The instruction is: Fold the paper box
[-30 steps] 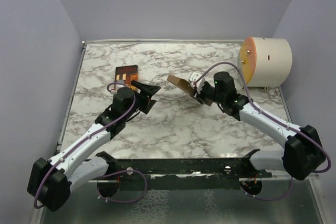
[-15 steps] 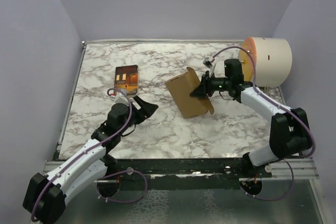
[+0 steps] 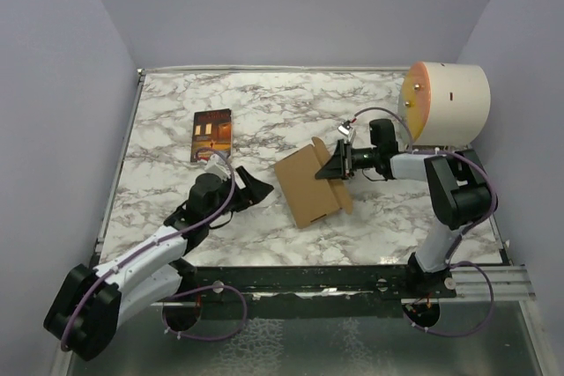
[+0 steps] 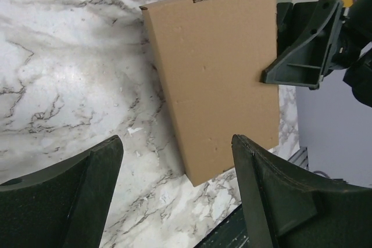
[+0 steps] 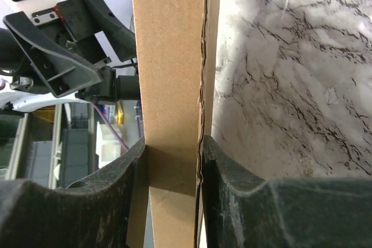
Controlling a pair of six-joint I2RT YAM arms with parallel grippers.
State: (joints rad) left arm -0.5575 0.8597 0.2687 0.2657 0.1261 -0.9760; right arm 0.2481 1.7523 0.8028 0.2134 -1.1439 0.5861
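Observation:
The paper box [image 3: 308, 184] is plain brown cardboard, folded into a shallow rectangle with a flap still sticking out along its right side, held tilted over the middle of the marble table [image 3: 264, 112]. My right gripper [image 3: 338, 165] is shut on its right edge; in the right wrist view the box [image 5: 174, 68] runs up between the two fingers [image 5: 238, 190]. My left gripper [image 3: 257, 188] is open and empty, just left of the box. In the left wrist view the box's broad face [image 4: 218, 74] lies beyond the spread fingers [image 4: 279, 201], with the right gripper [image 4: 302, 50] on its far edge.
A dark book with an orange cover picture [image 3: 212, 134] lies at the back left. A large cream cylinder [image 3: 445, 103] lies at the back right, close behind the right arm. The table's near edge [image 3: 308, 266] runs just below the box.
The right gripper has brought the box from a raised spot down and forward towards the near middle of the table, turning its face up. The left gripper has come down, shifting only a little sideways.

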